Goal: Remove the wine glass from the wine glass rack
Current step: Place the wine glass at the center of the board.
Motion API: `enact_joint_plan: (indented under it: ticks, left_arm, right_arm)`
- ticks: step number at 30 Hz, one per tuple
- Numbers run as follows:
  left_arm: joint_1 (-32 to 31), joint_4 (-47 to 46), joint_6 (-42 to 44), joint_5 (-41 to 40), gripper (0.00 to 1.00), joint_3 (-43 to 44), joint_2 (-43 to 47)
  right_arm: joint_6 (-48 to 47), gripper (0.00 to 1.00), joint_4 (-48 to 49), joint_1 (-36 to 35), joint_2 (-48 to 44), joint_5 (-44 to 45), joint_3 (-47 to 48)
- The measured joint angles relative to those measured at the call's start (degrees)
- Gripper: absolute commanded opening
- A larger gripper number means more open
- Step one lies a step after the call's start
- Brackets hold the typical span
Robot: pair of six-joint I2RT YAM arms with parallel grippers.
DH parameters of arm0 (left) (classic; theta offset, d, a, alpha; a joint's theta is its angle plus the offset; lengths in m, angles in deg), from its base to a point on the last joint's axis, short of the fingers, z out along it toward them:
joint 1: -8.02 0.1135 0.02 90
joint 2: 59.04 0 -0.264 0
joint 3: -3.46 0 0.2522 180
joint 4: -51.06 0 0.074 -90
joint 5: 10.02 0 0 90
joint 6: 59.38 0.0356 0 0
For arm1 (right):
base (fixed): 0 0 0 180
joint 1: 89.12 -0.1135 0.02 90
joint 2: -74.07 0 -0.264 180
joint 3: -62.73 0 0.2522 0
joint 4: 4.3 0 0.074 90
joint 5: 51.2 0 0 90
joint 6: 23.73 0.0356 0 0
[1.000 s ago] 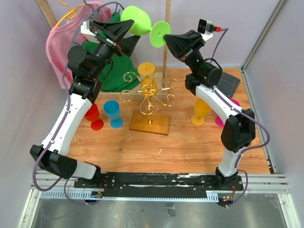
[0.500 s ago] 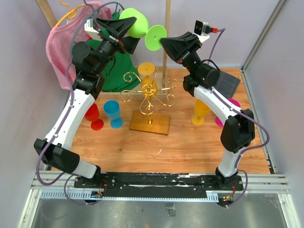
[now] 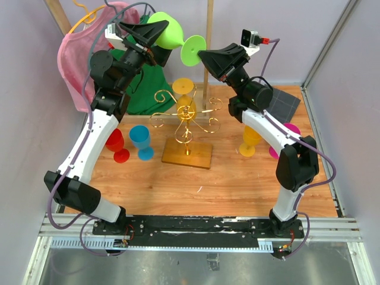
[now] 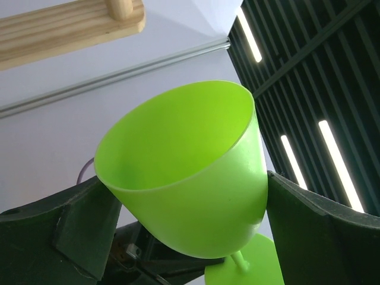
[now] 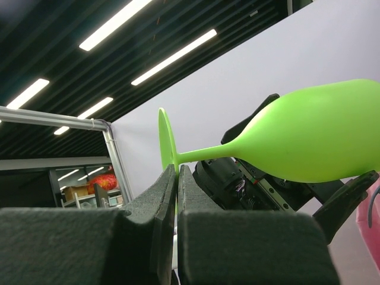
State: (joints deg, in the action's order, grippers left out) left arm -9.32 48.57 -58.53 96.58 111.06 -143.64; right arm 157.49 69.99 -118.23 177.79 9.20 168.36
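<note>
Right hand (image 3: 202,54) pinched shut on the foot rim of the lime-green wine glass (image 3: 168,31), carried on its side, stem level, high in the air. Left hand (image 3: 159,41) spread wide, fingers (image 4: 53,231) flanking the bowl on both sides; contact not clear. Glass off the gold wire wine glass rack (image 3: 185,119), which stands below on the wooden worktop (image 3: 237,184).
</note>
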Motion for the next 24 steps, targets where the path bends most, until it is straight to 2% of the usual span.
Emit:
enact_joint_plan:
  ticks: [24]
  left_arm:
    - [2.1, 0.3, 0.3, 0.5, 0.99, 4.0, -3.7]
  right_arm:
    - [-0.6, 0.01, 0.2, 0.0, 0.0, 0.2, -3.4]
